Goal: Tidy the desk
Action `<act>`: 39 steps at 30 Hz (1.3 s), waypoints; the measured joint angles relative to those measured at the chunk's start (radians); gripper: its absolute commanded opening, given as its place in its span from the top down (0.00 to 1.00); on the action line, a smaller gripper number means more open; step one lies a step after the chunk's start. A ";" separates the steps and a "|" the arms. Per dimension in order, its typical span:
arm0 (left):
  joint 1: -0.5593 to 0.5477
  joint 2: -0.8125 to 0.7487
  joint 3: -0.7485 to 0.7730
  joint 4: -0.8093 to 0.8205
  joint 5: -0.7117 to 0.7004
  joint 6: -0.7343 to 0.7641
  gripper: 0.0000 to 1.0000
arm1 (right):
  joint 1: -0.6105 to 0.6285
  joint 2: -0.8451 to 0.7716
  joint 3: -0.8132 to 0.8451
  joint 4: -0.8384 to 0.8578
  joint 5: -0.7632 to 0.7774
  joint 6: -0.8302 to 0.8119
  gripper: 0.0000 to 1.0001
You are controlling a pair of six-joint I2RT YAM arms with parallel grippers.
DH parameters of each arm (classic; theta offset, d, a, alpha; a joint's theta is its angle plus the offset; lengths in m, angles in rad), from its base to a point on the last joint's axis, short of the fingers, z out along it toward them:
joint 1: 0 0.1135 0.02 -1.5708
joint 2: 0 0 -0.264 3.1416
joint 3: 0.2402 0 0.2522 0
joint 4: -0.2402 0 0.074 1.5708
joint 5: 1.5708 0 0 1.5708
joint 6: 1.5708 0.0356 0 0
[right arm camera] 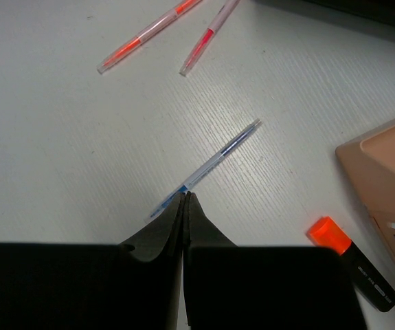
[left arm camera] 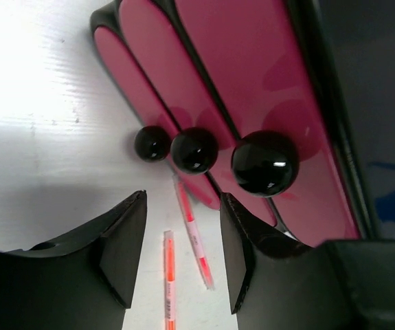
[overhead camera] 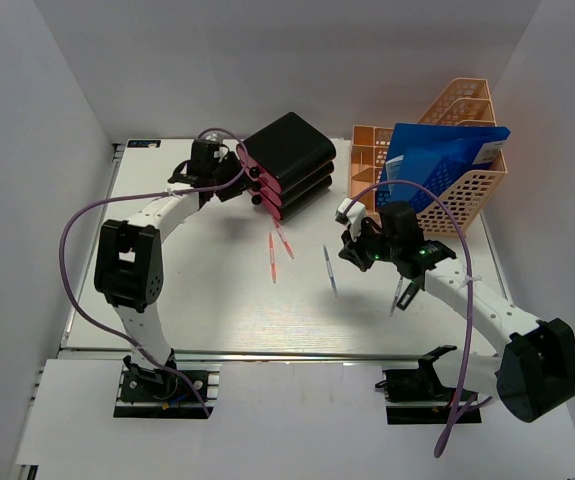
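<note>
Seen from above, a large flat white desk (overhead camera: 187, 300) with a silver metal rail along its front edge fills the view, and two robot arms reach in from its near side.

At the left rear, the left gripper (left arm camera: 182, 206) hangs just in front of a black drawer box with three pink drawer fronts (overhead camera: 289, 160), level with their round black knobs (left arm camera: 264, 163). Its jaws stand apart and nothing lies between them. The desk surface is below it, with no contact that can be seen.

In the middle of the desk lie two slim clear pens with red-orange ink (overhead camera: 272, 258) (overhead camera: 285, 242), close to each other just in front of the drawer box. To their right lies a slim clear pen with blue ink (overhead camera: 330, 271).

The right gripper (right arm camera: 185, 198) is pressed fully closed and grips nothing visible. Its tips sit over the near end of the blue pen; they do not touch the pen, but whether they touch the desk cannot be told.

Further right, a black marker with an orange cap (right arm camera: 354, 267) lies on the desk, near a peach mesh file rack (overhead camera: 467, 185) holding blue folders (overhead camera: 437, 160) at the right rear.

Judging from this, tidying is at an early or middle stage: the folders are filed, but four pens and the marker remain loose on the desk.
</note>
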 measured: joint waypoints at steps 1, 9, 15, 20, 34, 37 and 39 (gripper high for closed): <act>0.003 0.003 0.000 0.015 0.013 -0.003 0.43 | 0.000 0.000 0.000 0.000 0.000 0.000 1.00; 0.020 0.019 -0.027 0.103 0.094 -0.044 0.42 | -0.002 0.003 0.000 0.000 0.000 -0.002 1.00; 0.026 0.047 -0.044 0.153 0.121 -0.050 0.36 | -0.003 0.008 0.000 0.000 0.000 -0.005 1.00; 0.034 0.072 -0.051 0.205 0.154 -0.053 0.36 | -0.008 0.010 0.000 0.000 0.000 -0.006 1.00; 0.076 0.072 -0.338 0.579 0.215 -0.179 0.42 | -0.009 0.023 0.000 0.000 0.000 -0.019 1.00; 0.079 0.074 -0.349 0.653 0.237 -0.198 0.40 | -0.009 0.025 0.000 0.000 0.000 -0.019 1.00; 0.079 0.074 -0.349 0.715 0.253 -0.206 0.39 | -0.010 0.027 0.000 0.000 0.000 -0.019 1.00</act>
